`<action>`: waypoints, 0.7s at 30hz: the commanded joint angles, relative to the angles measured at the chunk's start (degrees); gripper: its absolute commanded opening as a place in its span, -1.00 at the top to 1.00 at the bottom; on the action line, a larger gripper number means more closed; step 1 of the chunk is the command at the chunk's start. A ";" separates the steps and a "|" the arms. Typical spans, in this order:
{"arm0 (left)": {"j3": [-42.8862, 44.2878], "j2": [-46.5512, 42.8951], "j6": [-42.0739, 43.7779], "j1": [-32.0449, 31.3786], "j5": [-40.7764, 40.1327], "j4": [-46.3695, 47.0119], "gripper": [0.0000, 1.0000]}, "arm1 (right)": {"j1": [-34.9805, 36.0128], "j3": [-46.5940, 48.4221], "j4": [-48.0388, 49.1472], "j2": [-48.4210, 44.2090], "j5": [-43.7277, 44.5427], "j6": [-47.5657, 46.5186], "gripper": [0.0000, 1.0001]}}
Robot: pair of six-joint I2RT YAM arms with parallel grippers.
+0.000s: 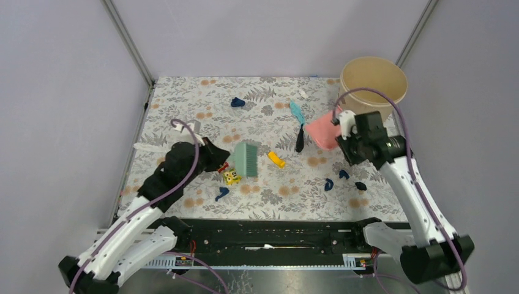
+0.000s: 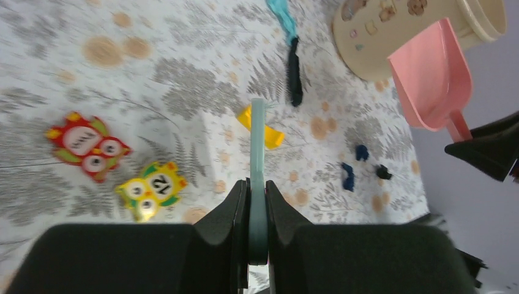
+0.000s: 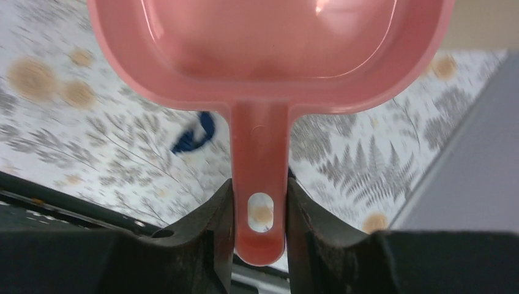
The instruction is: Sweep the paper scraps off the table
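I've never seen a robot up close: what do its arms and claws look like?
The left arm and right arm are white shells with black joints, each trailed by a looping purple cable. The left gripper and right gripper are black, two-fingered.

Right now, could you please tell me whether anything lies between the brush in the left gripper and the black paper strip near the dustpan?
Yes: the yellow curved piece lies on the table between the brush and the black paper strip. The toy blocks sit beside the brush, off that line.
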 commanded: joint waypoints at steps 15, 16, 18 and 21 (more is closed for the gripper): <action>9.78 44.60 -21.47 -21.06 5.51 54.96 1.00 | -8.19 8.25 -6.56 -18.10 21.66 -3.57 1.00; 11.71 47.36 -22.52 -22.20 5.57 57.00 1.00 | -8.24 9.50 -6.55 -17.65 20.72 -3.00 1.00; 16.39 53.16 -22.55 -24.46 6.68 58.47 1.00 | -8.19 11.02 -5.75 -17.41 19.92 -1.71 1.00; 23.53 62.04 -22.48 -27.27 6.77 57.90 1.00 | -8.19 12.16 -3.84 -17.28 19.75 0.03 1.00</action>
